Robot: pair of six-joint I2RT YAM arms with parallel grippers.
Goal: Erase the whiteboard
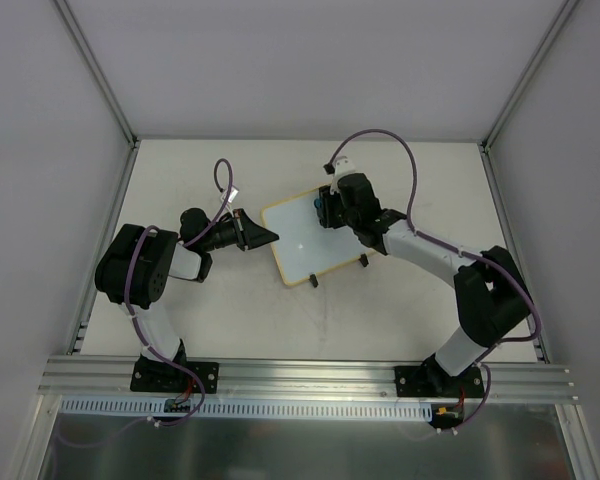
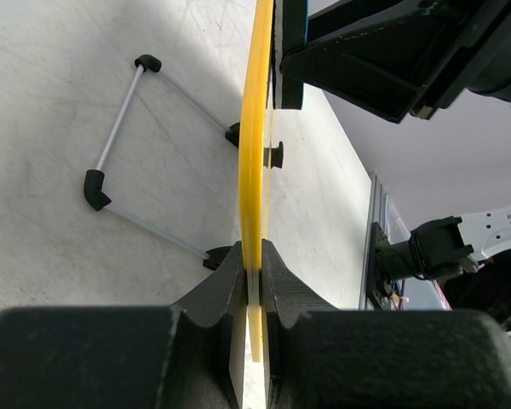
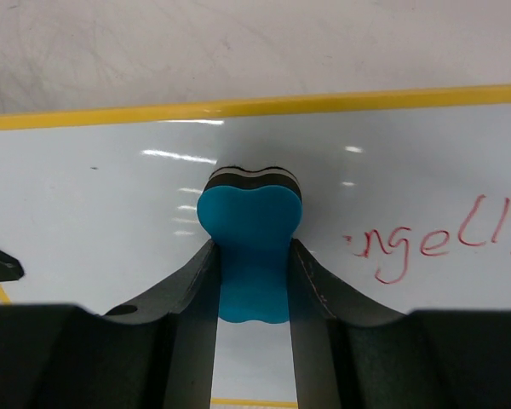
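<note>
The whiteboard (image 1: 300, 240) with its pale-yellow frame lies tilted at mid-table. My left gripper (image 1: 268, 236) is shut on its left edge; the left wrist view shows the yellow frame (image 2: 254, 128) edge-on between my fingers (image 2: 221, 285). My right gripper (image 1: 330, 208) is over the middle of the board's far half, shut on the blue eraser (image 3: 251, 243), whose felt face presses on the white surface (image 3: 111, 213). Red writing (image 3: 434, 243) remains on the board to the right of the eraser.
A folding wire stand with black corner pieces (image 2: 94, 189) lies under the board's back. Black clips (image 1: 314, 281) stick out at the board's near edge. Grey walls enclose the table; an aluminium rail (image 1: 300, 375) runs along the near edge.
</note>
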